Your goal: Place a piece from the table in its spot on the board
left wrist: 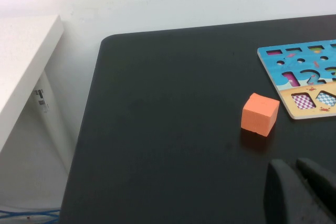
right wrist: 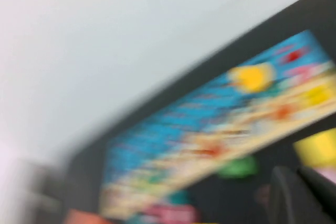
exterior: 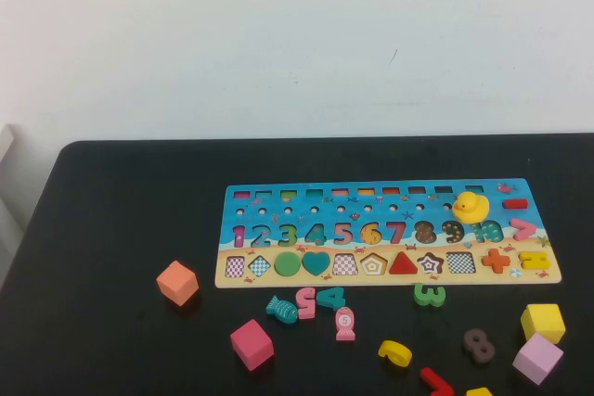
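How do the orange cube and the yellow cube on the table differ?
The orange cube lies off the board's left end; the yellow cube lies in front of the board, near its right end, touching a lilac cube. The left gripper is near the orange one; the right gripper, blurred, near the yellow. Similar size.

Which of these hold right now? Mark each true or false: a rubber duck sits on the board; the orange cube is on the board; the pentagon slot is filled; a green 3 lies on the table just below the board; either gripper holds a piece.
1. A rubber duck sits on the board. True.
2. The orange cube is on the board. False: it rests on the table, left of the board.
3. The pentagon slot is filled. False: it looks empty.
4. A green 3 lies just below the board. True.
5. A gripper holds a piece. False: left gripper and right gripper carry nothing visible.
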Controlling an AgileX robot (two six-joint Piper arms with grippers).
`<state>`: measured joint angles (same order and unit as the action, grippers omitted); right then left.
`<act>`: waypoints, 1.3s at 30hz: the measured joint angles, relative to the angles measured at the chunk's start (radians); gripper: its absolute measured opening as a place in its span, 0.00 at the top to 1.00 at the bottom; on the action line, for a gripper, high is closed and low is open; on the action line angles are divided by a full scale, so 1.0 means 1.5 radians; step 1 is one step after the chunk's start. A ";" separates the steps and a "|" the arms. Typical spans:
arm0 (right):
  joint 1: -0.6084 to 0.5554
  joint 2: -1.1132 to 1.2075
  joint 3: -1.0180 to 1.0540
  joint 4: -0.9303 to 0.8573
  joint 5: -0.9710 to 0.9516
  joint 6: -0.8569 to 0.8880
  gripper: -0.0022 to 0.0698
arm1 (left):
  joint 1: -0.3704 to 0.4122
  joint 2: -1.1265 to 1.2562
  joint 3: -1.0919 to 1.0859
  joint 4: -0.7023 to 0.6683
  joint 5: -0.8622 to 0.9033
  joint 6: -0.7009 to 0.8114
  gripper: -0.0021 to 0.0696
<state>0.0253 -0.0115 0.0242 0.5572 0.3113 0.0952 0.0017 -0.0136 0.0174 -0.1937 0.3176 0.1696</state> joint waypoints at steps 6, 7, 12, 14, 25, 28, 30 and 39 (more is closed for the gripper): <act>0.000 0.000 0.000 0.264 -0.038 -0.001 0.94 | 0.000 0.000 0.000 0.000 0.000 0.000 0.97; 0.000 0.000 0.000 0.274 -0.048 -0.001 0.94 | 0.000 0.000 0.000 0.000 0.000 0.000 0.97; 0.000 0.000 0.000 0.298 -0.085 -0.018 0.94 | 0.000 0.000 0.000 0.000 0.000 0.000 0.97; 0.000 0.000 0.000 0.300 -0.088 -0.063 0.94 | 0.000 0.000 0.000 0.000 0.000 0.000 0.97; 0.000 0.167 -0.184 0.146 0.105 -0.284 0.94 | 0.000 0.000 0.000 0.000 0.000 0.000 0.97; 0.000 0.275 -0.298 0.052 0.236 -0.294 0.94 | 0.000 0.000 0.000 0.000 0.000 0.000 0.97; 0.000 0.338 -0.368 0.007 0.331 -0.298 0.94 | 0.000 0.000 0.000 0.000 0.000 0.000 0.97; 0.002 0.591 -0.544 -0.114 0.569 -0.302 0.94 | 0.000 0.000 0.000 0.000 0.000 0.000 0.97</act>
<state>0.0277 0.8752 -0.7925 0.3854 1.1647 -0.3577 0.0017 -0.0136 0.0174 -0.1937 0.3176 0.1696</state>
